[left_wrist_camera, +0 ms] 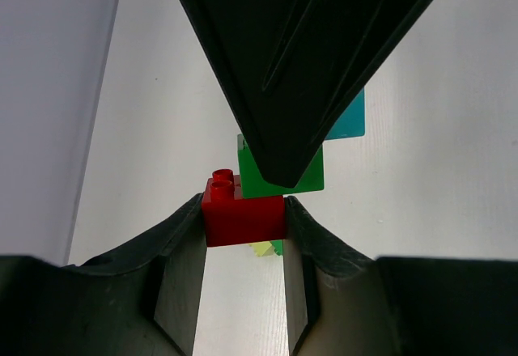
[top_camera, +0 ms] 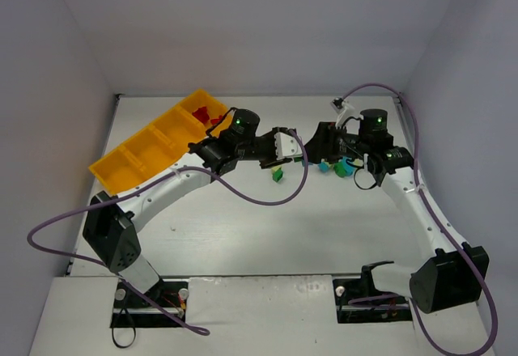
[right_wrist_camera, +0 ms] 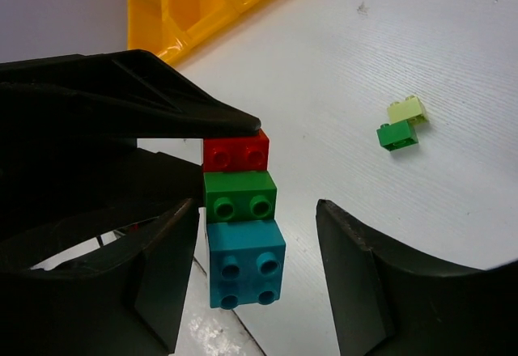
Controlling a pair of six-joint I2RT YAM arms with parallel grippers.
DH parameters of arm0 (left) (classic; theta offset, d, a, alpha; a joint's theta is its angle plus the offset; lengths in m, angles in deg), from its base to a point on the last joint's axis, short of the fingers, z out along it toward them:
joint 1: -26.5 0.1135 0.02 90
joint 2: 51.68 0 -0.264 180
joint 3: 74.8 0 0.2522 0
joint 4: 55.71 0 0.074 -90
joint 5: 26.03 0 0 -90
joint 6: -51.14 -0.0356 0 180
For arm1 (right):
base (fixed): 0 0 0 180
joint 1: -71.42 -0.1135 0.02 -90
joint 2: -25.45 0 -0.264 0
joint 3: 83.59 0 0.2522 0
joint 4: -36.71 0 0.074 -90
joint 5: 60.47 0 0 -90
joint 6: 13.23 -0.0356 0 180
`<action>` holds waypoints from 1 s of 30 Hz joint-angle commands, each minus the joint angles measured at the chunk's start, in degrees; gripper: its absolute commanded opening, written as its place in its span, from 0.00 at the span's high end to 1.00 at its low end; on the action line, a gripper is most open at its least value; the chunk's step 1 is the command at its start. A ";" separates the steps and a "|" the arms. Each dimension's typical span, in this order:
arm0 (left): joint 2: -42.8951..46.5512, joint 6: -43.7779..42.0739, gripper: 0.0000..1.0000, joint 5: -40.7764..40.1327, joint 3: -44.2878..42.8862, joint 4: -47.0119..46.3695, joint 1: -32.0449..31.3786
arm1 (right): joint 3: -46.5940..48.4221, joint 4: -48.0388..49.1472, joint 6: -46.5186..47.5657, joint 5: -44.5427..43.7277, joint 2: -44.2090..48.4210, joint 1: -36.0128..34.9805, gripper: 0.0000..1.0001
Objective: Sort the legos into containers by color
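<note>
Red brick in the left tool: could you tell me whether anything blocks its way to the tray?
Nothing visible does, but a green brick and teal brick are stuck to the red brick.

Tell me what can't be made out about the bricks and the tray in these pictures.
Top view: the held red brick is hidden between left gripper and right gripper.
Left wrist view: the right gripper's finger covers most of the green brick and teal brick.
Right wrist view: the top edge cuts off the tray.
Top view: the tray's red pieces are too small to count.
</note>
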 commanded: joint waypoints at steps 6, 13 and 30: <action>3.13 -1.84 0.93 2.45 -3.52 -3.10 -0.35 | 1.98 3.70 0.18 1.05 -0.47 -0.49 0.55; 2.95 -1.66 0.93 2.80 -3.96 -3.28 -0.44 | 1.98 3.70 0.27 1.58 -0.82 -0.49 0.54; 3.04 -3.51 1.00 3.41 -2.56 -2.14 -0.44 | 1.28 3.44 0.44 1.58 0.05 0.04 1.00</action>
